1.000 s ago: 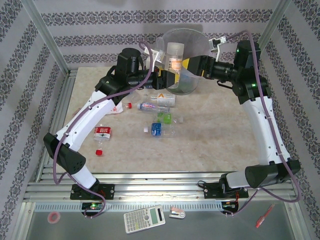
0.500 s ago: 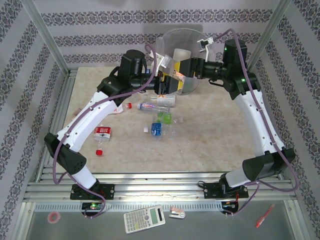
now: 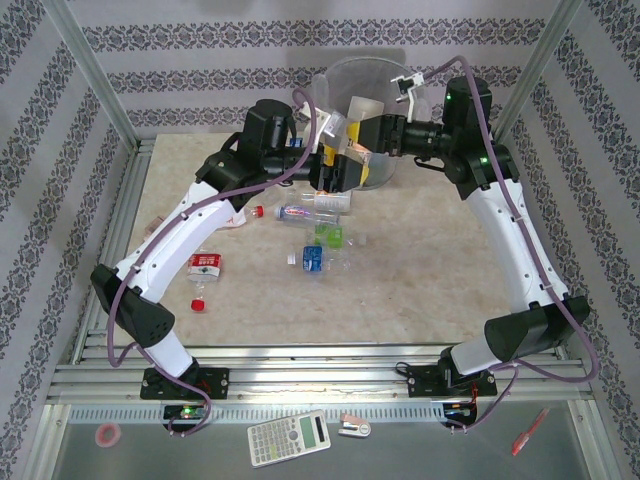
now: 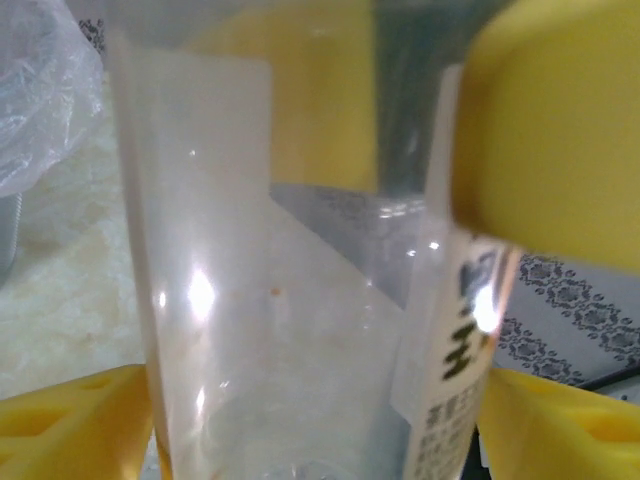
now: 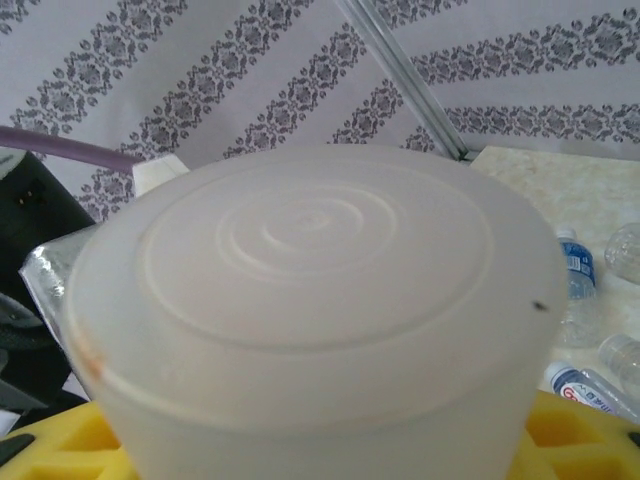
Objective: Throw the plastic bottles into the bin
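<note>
- One bottle (image 4: 290,300) hangs at twelve o'clock, against the bin (image 3: 372,60), shared by both arms. This is likely a handover to set up the drop.
- The right gripper (image 5: 320,440) grasps it. I cannot tell whether the left gripper (image 4: 315,430) clamps it or stands loose.
- Several loose bottles (image 3: 318,205) lie mid-table on the marbled beige table (image 3: 430,270), with patterned wallpaper (image 3: 300,38) around.

Bottle (image 4: 300,330) cut off top and bottom; label print blurred past reading (lens too close). Bin (image 3: 375,62) front wall partly masked; contents not discernible.
</note>
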